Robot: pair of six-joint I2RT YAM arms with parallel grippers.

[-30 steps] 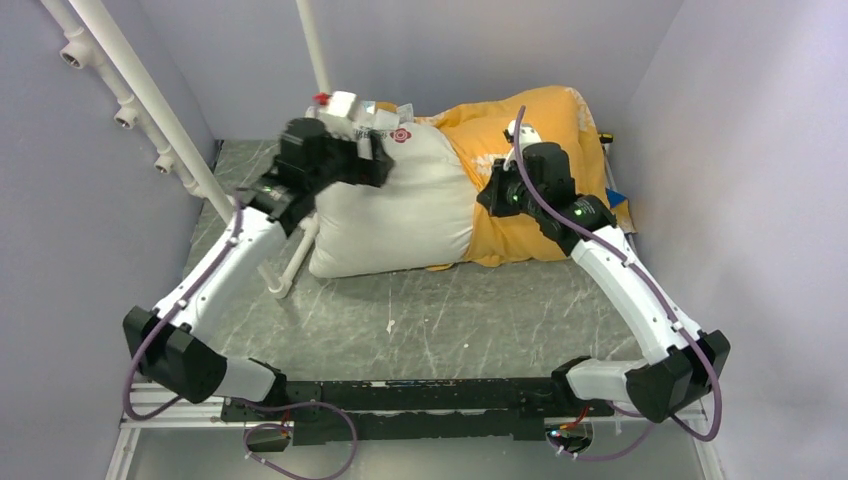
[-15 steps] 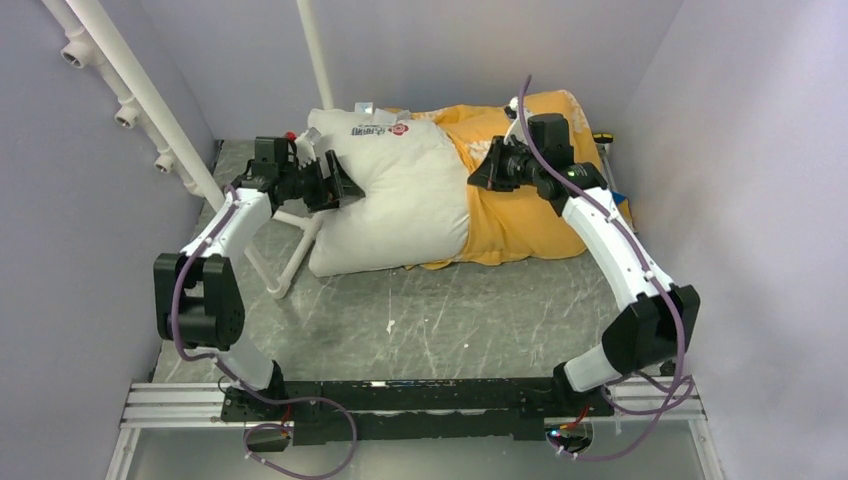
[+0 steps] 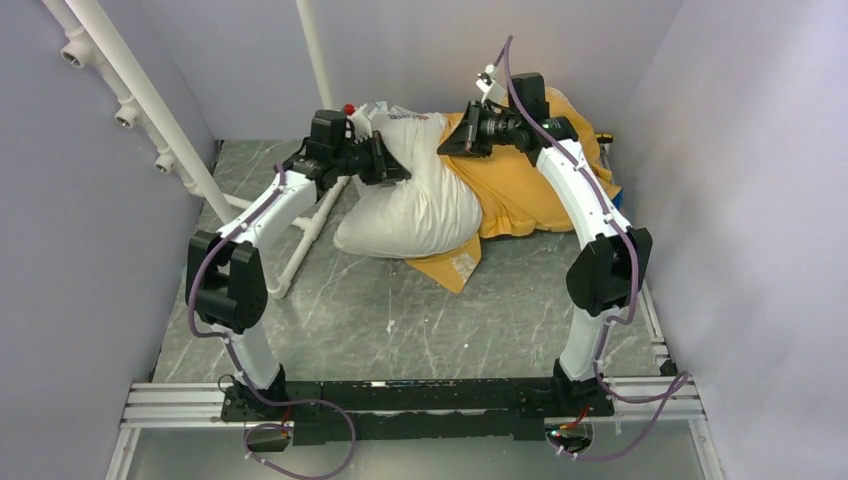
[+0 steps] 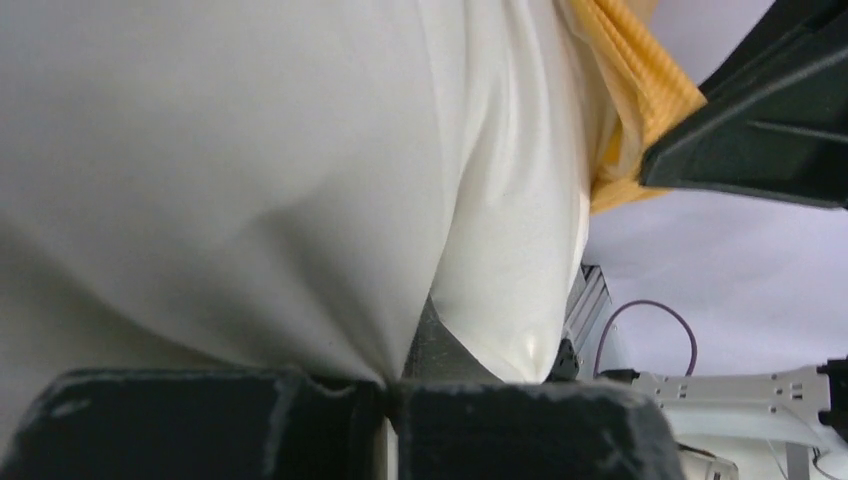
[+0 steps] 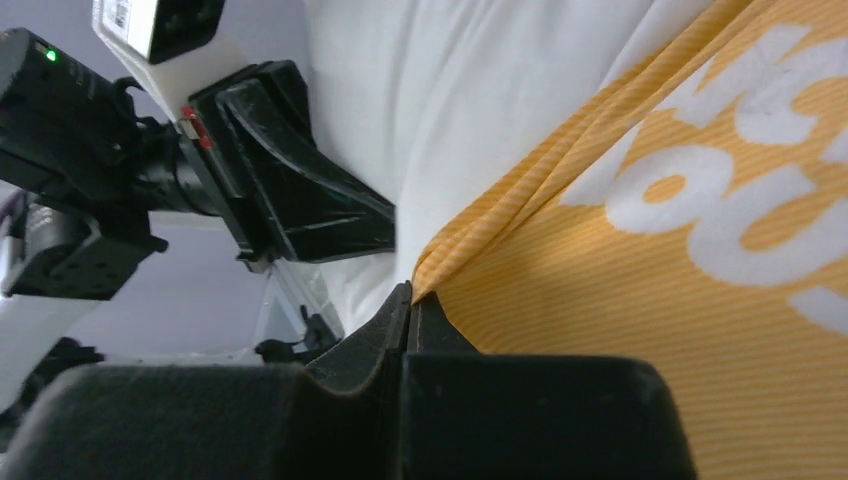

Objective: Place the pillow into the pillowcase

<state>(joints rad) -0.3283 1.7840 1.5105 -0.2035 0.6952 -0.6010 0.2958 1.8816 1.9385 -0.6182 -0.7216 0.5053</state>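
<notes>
The grey marble table (image 3: 450,320) sits inside pale purple walls (image 3: 760,200), with white pipes (image 3: 150,100) at 10 o'clock. The white pillow (image 3: 420,200) lies at 12 o'clock, partly inside the yellow pillowcase (image 3: 520,195). Only the wrist views show the pinches: the left gripper (image 4: 388,395) is closed tight on pillow cloth, the right gripper (image 5: 410,300) on the pillowcase edge.

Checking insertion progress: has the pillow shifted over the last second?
Yes. The pillow has bunched up, its near-left corner pulled rightward and back, away from the white pipe leg.

White pipe frame (image 3: 302,243) left of pillow (image 3: 410,205)
</notes>
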